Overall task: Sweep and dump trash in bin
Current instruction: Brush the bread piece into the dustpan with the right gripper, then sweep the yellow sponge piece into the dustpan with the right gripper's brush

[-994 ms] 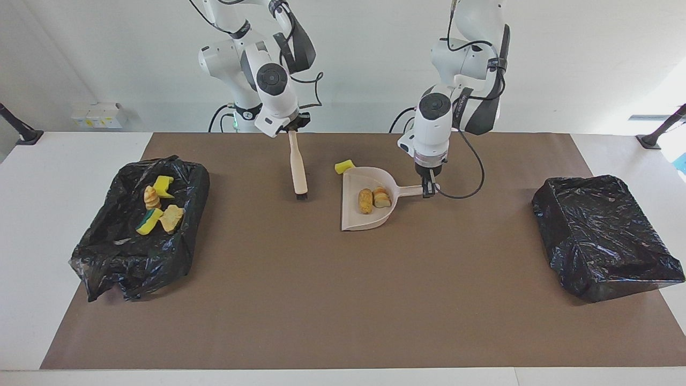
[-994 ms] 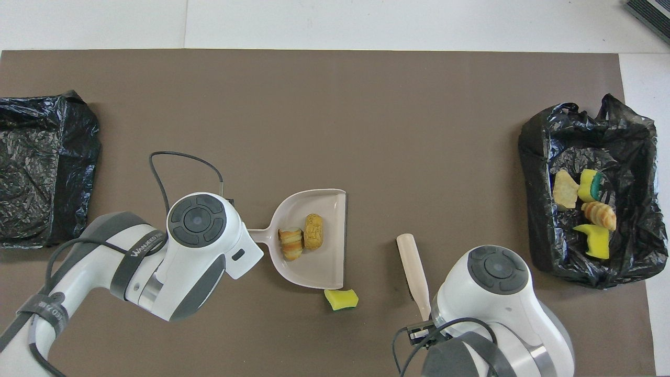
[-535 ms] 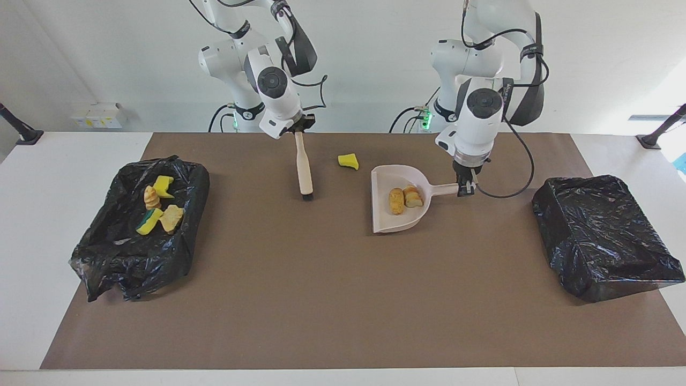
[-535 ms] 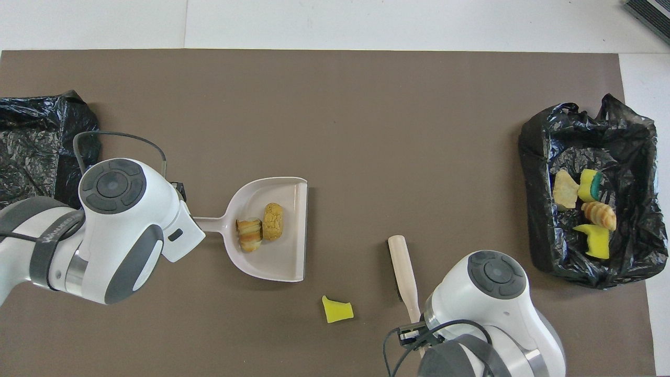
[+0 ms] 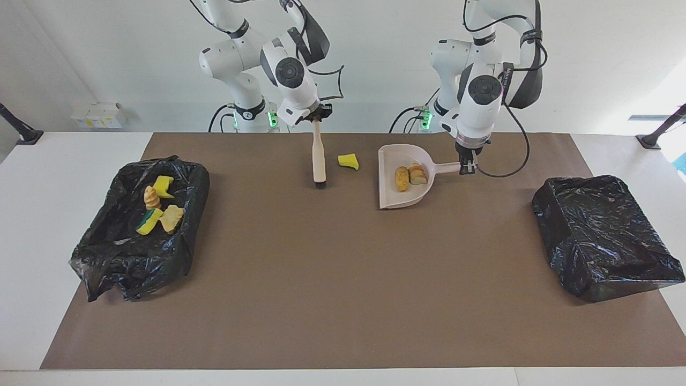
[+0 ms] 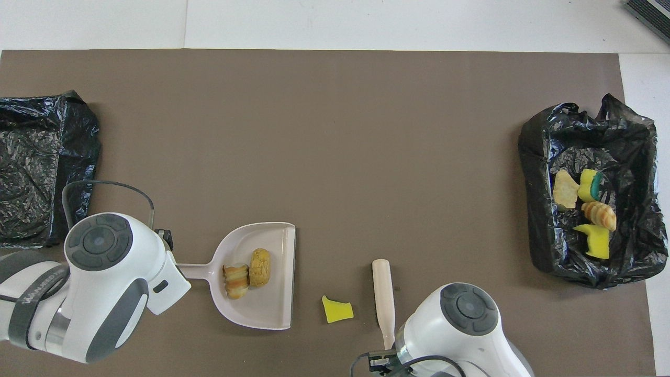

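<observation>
Trash you're after: a yellow foam chunk (image 5: 348, 161) lies between the right gripper's (image 5: 317, 121) clamped brush (image 5: 319, 161) and the left gripper's (image 5: 467, 167) clamped dustpan (image 5: 394, 198) carrying two ridged rolls (image 5: 409, 177).

You could read only one marking: grey lettering on the dark strap around the left arm (image 6: 36, 298) in the overhead view, roughly "WANXEOTR", its last letters unclear. You found no other legible text.
</observation>
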Controlling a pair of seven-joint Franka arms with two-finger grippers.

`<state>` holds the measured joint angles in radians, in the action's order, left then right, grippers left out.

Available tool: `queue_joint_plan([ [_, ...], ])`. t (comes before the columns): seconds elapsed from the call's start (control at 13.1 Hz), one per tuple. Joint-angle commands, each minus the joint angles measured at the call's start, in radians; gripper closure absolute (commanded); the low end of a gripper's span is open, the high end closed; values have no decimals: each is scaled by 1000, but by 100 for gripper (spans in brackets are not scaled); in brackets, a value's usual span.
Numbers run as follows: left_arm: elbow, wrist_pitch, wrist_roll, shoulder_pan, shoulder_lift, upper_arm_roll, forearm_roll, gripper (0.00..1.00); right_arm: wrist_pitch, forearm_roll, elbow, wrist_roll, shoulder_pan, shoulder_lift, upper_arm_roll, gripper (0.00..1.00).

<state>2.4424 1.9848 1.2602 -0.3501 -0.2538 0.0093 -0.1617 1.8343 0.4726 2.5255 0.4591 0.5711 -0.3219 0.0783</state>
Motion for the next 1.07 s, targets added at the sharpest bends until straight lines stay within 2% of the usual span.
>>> queue_joint_plan([
  [0.0,124,22,-92,-7,-120,-75,-19,100,115,73,93,91,82,-48,0,100],
  [0.23,170,32,-241,-36,-122,-164,-19,100,216,177,93,82,105,-34,3,100],
  [0.54,168,61,-346,-90,-102,-169,-19,100,330,283,79,53,136,-2,3,100],
  [0.69,159,117,-401,-102,-49,-169,-18,100,358,322,35,1,135,41,3,100],
  [0.84,152,202,-403,-101,3,-169,-9,100,399,407,-8,-36,135,72,3,100],
  [0.99,123,243,-394,-93,43,-169,-9,100,405,435,-37,-42,135,93,3,100],
])
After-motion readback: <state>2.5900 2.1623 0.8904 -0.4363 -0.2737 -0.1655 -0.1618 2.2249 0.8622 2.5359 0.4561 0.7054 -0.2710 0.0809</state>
